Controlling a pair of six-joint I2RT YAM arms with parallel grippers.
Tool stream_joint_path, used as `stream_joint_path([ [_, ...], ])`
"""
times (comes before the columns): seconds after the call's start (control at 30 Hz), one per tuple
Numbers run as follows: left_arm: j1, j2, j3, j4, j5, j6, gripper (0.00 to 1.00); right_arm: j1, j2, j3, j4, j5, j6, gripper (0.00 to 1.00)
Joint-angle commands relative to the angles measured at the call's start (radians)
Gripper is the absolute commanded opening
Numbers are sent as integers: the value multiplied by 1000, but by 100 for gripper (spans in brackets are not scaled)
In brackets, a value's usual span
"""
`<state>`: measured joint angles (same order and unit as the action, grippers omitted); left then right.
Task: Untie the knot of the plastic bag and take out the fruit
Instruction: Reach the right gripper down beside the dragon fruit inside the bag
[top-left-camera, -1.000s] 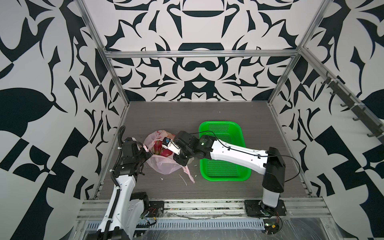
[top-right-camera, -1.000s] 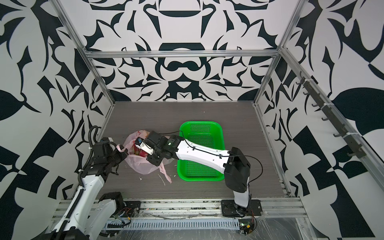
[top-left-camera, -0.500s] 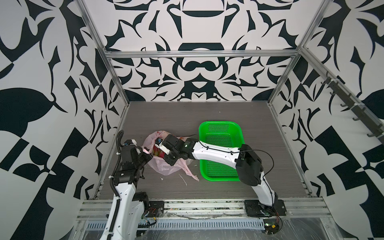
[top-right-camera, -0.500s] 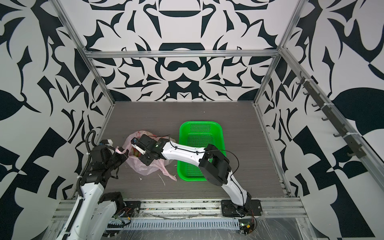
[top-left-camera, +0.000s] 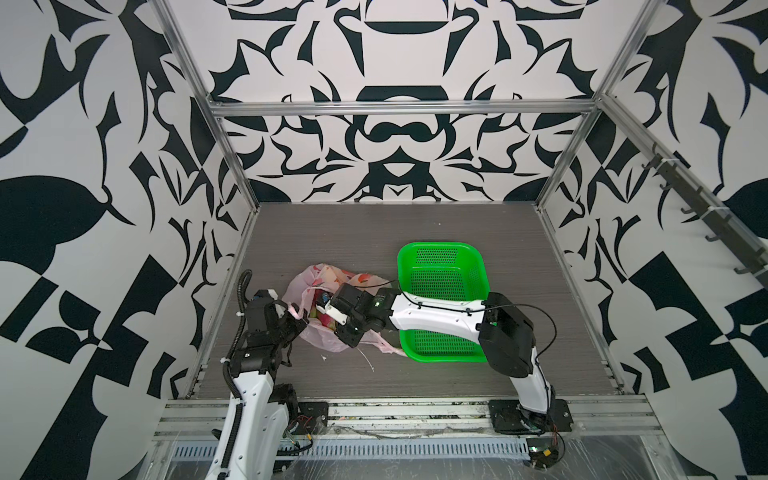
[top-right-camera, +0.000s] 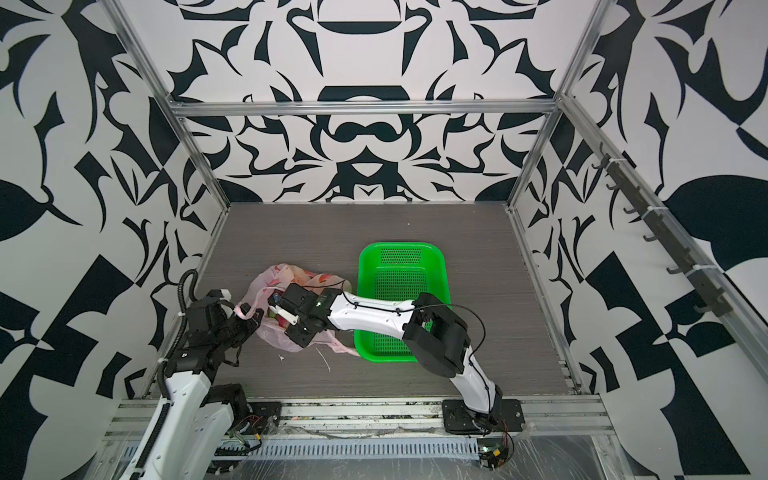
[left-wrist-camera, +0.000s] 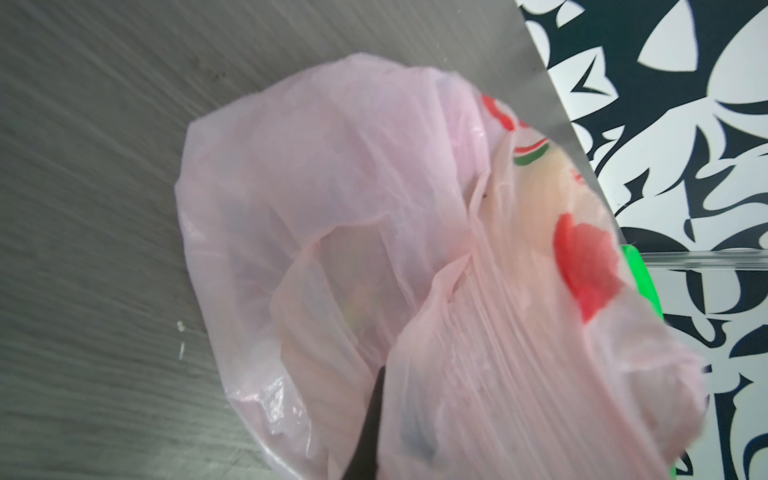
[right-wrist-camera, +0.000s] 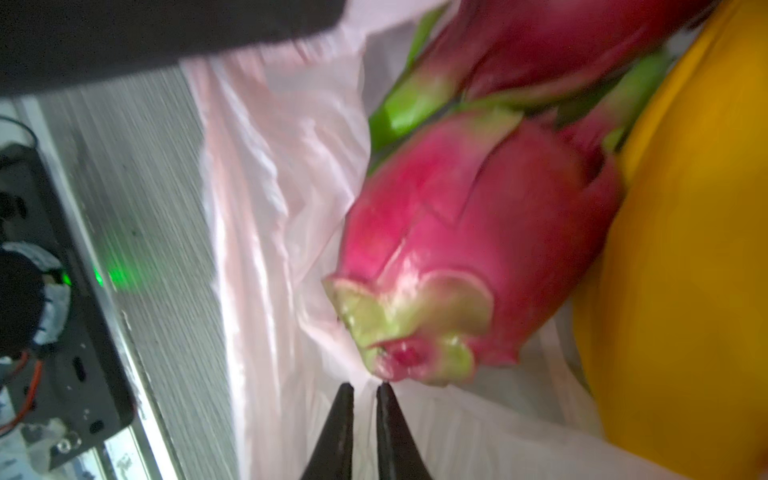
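Observation:
The plastic bag lies left of the table's middle, its mouth spread wide; the knot is hidden. My left gripper is shut on a pink loop handle at the bag's left edge. In the left wrist view one black finger shows under the film. My right gripper reaches into the mouth, and in a top view it sits over the fruit. Its jaws are slightly apart just below a magenta dragon fruit's tip. A second dragon fruit and yellow fruit lie beside it.
A green perforated basket with nothing in it stands right of the bag, and the right forearm crosses its near half. Small white scraps lie in front of the bag. The left wall rail runs close behind the left gripper.
The right gripper has pushed left and deeper into the bag's mouth while its jaws narrowed, and its elbow has swung over the basket's near right corner. The left gripper keeps its hold on the handle.

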<state>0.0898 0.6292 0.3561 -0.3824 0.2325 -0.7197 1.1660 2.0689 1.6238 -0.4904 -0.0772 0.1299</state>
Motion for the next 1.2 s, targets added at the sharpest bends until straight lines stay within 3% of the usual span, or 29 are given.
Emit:
stream_joint_path([
  [0.0,4,1,-29,-1,31,-28,0,6,-55,-23,-10,9,11,17],
  [0.43,4,7,-92,56,37,-50,0,7,-68,7,-18,117,56,36],
  [0.57,4,1,-96,60,50,-49,0,6,-79,61,-64,139,153,43],
  [0.87,5,-42,-108,60,72,-43,0,11,-79,100,-97,207,396,48],
  [1.17,4,-57,-112,64,85,-40,0,12,-23,173,-112,260,561,68],
])
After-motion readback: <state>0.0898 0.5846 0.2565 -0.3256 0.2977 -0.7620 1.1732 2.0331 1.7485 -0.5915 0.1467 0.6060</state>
